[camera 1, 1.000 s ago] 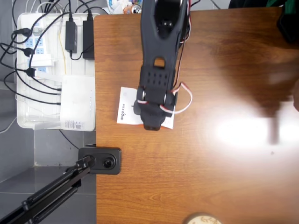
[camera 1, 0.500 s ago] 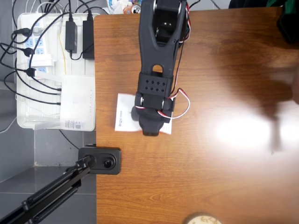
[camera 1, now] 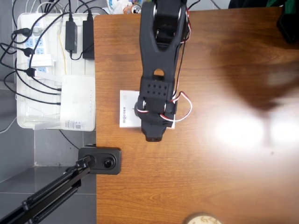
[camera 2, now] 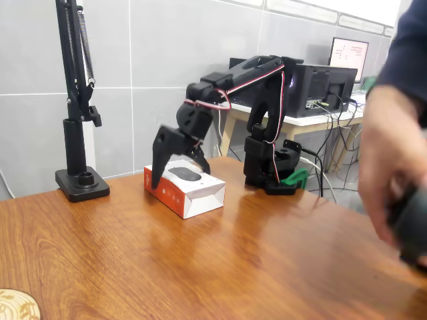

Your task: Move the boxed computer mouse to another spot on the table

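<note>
Gripper [camera 2: 179, 162] spread open, straddling box [camera 2: 185, 186], nothing clamped. Since half second ago: gripper shifting slightly right and down in overhead view; box squaring up, sitting on table [camera 1: 224, 163] near left edge.
</note>
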`<action>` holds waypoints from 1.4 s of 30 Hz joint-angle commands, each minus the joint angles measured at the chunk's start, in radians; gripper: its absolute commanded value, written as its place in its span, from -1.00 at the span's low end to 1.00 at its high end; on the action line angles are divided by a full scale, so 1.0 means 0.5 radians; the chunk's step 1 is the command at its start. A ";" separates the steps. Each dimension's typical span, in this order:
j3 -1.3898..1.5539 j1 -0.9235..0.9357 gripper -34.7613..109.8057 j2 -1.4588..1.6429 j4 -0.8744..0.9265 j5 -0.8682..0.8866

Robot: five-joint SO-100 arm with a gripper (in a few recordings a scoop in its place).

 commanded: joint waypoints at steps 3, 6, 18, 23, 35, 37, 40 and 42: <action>-0.463 -0.012 -0.52 0.285 0.043 0.356; -0.647 -0.021 -0.52 0.423 -0.153 0.653; 0.006 0.071 -0.52 0.420 -4.357 -0.334; 0.509 -0.086 -0.52 0.899 -5.001 -0.319; 1.690 -0.282 -0.52 2.470 -5.001 -0.390; 1.694 -0.298 -0.52 2.473 -5.166 -0.393; 1.700 -0.310 -0.52 2.467 -5.179 -0.405; 1.700 -0.328 -0.52 2.467 -5.176 -0.396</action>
